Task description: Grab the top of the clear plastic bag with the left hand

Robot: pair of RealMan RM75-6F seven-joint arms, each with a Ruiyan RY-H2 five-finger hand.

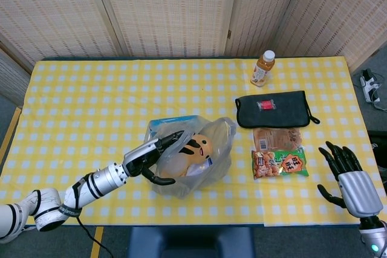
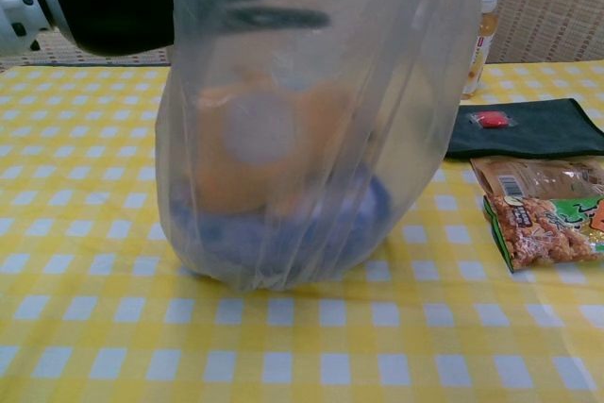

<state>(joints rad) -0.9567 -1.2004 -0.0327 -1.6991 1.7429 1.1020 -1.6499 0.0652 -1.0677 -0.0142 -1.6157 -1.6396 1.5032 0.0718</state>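
A: Near edge first. Left hand (image 1: 152,159) comes in from the near left, fingers spread, reaching over the near-left rim of the clear plastic bag (image 1: 188,160). Fingertips look to be inside the mouth or pressing the film. Nothing gripped that I can see.

B: Chest view agree?

A: Roughly. Dark fingers (image 2: 274,16) show through the film high on the bag's left side. Can't tell if any film is pinched. I'd call it open, not closed on the top yet.

B: Where's the bag?

A: Centre of the yellow-and-white checked tablecloth (image 1: 84,107), standing upright, mouth up. Orange plush toy (image 1: 195,149) and something blue inside.

B: Key relation?

A: The bag top lies just right of and beyond the palm, mouth open upward. The hand's long axis runs near-left to far-right, straight across the rim. My guess: the fingers need to close and gather the upper film.

B: Right hand?

A: Right hand (image 1: 347,173) is at the near right edge, fingers apart, empty, well apart from the bag. Left is far nearer.

B: Rest?

A: Right of the bag: green-and-orange snack packet (image 1: 279,164), brown packet (image 1: 276,138) just beyond it, then black flat pouch (image 1: 273,109). Farthest: small orange drink bottle with white cap (image 1: 262,69).
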